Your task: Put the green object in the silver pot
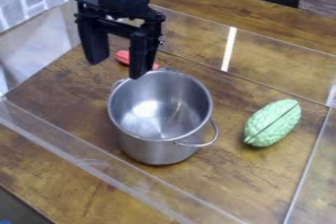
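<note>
The green object (273,123), a light green ridged oval toy vegetable, lies on the wooden table at the right, just beside the silver pot (161,118). That shiny round pot stands empty in the middle of the table, one loop handle facing the green object. My gripper (118,49) hangs at the upper left behind the pot, pointing down with its two black fingers spread wide and nothing between them. It is well apart from the green object.
A small red, long and rounded object (128,58) lies on the table under and behind my gripper. Clear plastic walls (79,154) run around the wooden table (262,184), low at the front and taller at the back.
</note>
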Tool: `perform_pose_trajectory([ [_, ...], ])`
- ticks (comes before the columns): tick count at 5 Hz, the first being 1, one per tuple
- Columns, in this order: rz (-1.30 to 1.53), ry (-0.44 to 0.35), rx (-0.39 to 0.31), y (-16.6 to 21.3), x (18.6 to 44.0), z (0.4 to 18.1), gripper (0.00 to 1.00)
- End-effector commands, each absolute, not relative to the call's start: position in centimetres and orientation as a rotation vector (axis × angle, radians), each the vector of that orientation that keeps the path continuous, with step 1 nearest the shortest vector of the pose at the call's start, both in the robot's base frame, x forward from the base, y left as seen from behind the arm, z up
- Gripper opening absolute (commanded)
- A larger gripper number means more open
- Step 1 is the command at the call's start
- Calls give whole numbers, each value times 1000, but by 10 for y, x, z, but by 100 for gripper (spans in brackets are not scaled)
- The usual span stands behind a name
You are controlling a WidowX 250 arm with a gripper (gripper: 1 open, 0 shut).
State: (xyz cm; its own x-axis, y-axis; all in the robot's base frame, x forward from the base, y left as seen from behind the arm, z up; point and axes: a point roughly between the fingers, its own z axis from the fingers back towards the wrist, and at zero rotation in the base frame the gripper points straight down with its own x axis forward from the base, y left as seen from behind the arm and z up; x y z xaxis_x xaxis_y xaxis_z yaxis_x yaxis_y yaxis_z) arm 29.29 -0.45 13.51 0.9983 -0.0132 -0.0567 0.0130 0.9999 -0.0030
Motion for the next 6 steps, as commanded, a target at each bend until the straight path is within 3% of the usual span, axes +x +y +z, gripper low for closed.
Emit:
perform_pose_trajectory([
  [1,-43,85,-6,-8,295,115,100],
  [4,-358,32,32,-134,337,137,100],
  [5,-420,27,39,-157,347,134,100],
  [6,-500,32,39,-150,362,123,100],
])
